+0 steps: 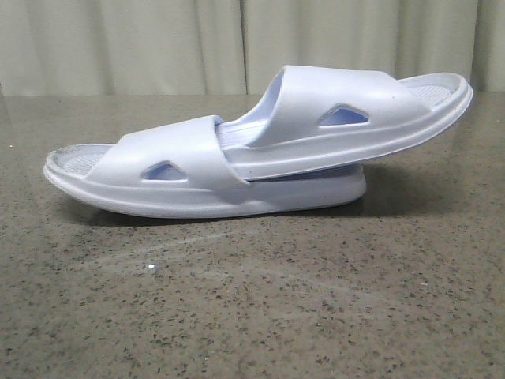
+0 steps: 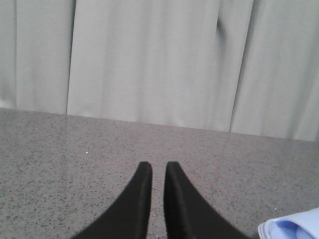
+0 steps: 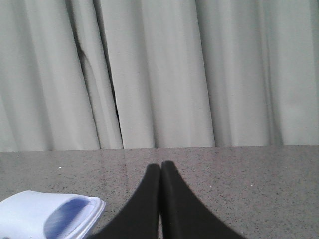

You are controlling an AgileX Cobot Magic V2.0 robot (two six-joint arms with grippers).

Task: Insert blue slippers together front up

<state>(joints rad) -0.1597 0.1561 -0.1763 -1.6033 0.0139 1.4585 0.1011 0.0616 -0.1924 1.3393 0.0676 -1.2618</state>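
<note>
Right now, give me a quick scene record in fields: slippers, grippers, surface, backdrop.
lower slipper: flat on the table, sole down
upper slipper: one end pushed under the lower slipper's strap, other end tilted up to the right
left gripper: fingers nearly closed, narrow gap, holding nothing, off the slippers
right gripper: fingertips together, holding nothing, off the slippers
surface: speckled stone-look table
backdrop: pale curtain

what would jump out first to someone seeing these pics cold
The blue slippers, mid-table in the front view: one lies flat, the other is pushed under its strap and tilts up to the right. Next, each wrist view's black gripper, left gripper and right gripper, holding nothing, before pale curtains.
</note>
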